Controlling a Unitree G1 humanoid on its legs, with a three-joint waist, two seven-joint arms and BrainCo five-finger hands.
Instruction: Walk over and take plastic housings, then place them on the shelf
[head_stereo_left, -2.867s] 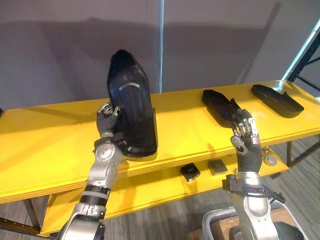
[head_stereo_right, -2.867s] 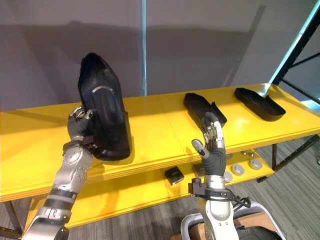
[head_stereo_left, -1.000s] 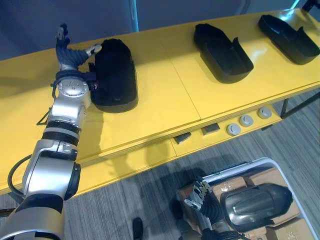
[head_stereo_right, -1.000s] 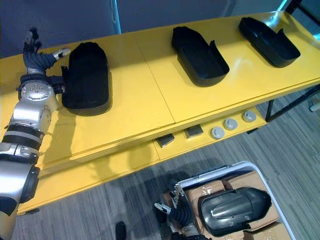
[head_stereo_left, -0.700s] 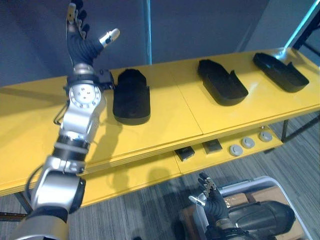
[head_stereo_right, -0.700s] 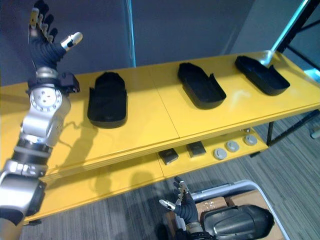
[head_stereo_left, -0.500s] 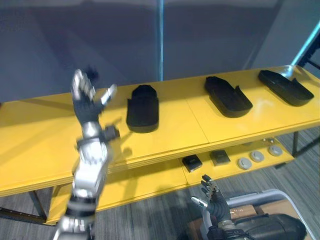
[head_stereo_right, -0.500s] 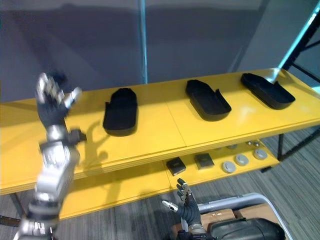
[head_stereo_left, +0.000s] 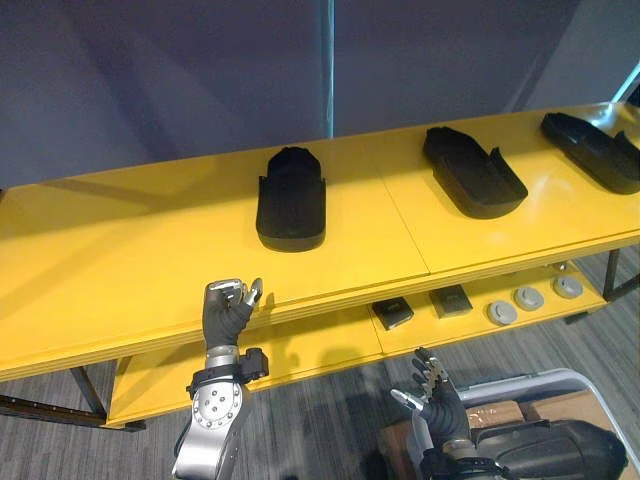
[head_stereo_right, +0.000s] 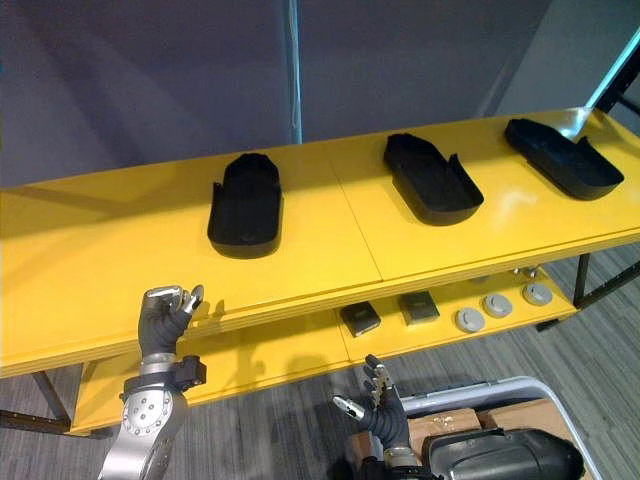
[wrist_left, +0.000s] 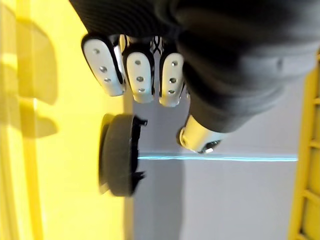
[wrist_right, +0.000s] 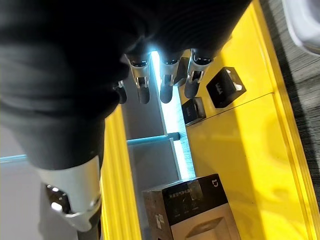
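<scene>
Three black plastic housings lie on the yellow shelf (head_stereo_left: 130, 240): one at the left (head_stereo_left: 290, 200), one in the middle (head_stereo_left: 473, 172) and one at the far right (head_stereo_left: 592, 150). My left hand (head_stereo_left: 228, 310) hangs in front of the shelf's front edge, short of the left housing and apart from it, fingers curled and empty. In the left wrist view the curled fingers (wrist_left: 141, 77) show with that housing (wrist_left: 116, 155) lying past them. My right hand (head_stereo_left: 432, 390) is low near the floor, open, beside a further housing (head_stereo_left: 545, 455) lying in a cart.
A lower yellow shelf carries small black boxes (head_stereo_left: 392, 313) and grey round discs (head_stereo_left: 528, 298). The white cart's rim (head_stereo_right: 490, 388) stands at the lower right, with cardboard boxes inside. A blue post (head_stereo_left: 327, 70) rises behind the shelf against a grey wall.
My left hand, raised and spread above the shelf half a second ago, has come down in front of the shelf's front edge and curled shut. The view has shifted as well. The right hand stays low and open.
</scene>
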